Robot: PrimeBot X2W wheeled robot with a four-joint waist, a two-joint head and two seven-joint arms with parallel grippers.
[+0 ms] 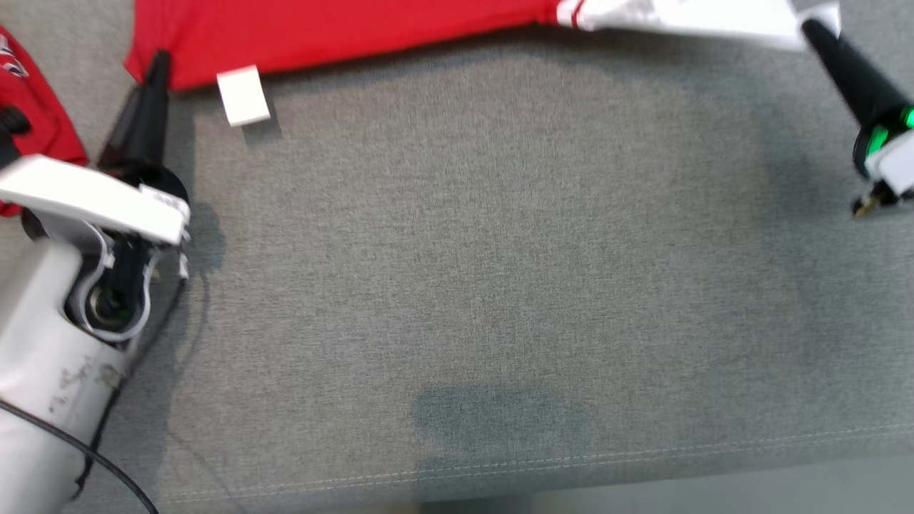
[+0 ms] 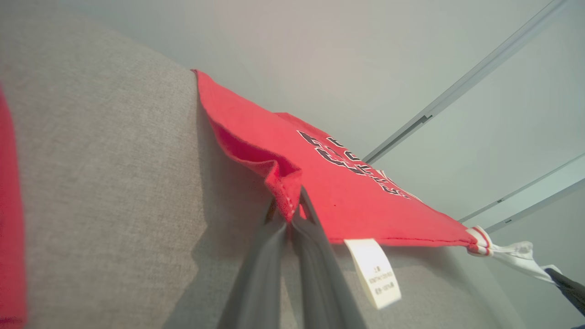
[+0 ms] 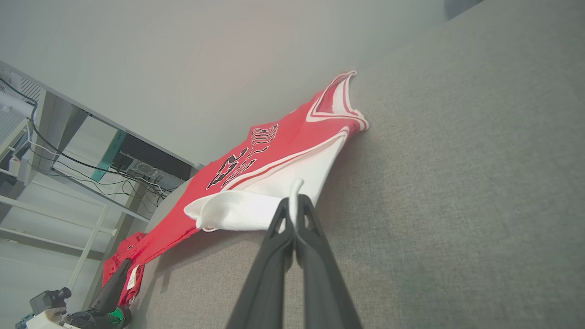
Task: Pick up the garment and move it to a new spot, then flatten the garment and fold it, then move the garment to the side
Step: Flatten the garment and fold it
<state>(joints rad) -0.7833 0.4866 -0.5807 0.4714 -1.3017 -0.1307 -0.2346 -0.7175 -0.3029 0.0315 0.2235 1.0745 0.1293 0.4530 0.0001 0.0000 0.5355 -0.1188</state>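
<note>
Two pincers of mine are pressed together on one garment [image 1: 343,28], a red sleeveless jersey with white parts and black printed letters. It is spread along the far side of the counter [image 1: 500,250], which is covered with grey cloth.

My left pincer [image 1: 158,61] is at the far left part of the counter. In the left wrist view its fingers [image 2: 315,256] meet on the folded red hem of the garment [image 2: 347,196], clamped on it. A white label [image 2: 374,274] hangs from this hem above the counter; from the head it is seen as a small white rectangle [image 1: 243,96].

My right pincer [image 1: 810,28] is at the far right part of the counter. In the right wrist view it [image 3: 292,205] is clamped on a fold of the white part of the garment [image 3: 274,155].

Between both grips the near edge is pulled straight and stands a little above the counter, with a shadow under it. The collar end, further away, touches the grey cloth.

More red cloth [image 1: 36,107] is at the left edge of the counter; I cannot tell if it belongs to the same garment.
</note>
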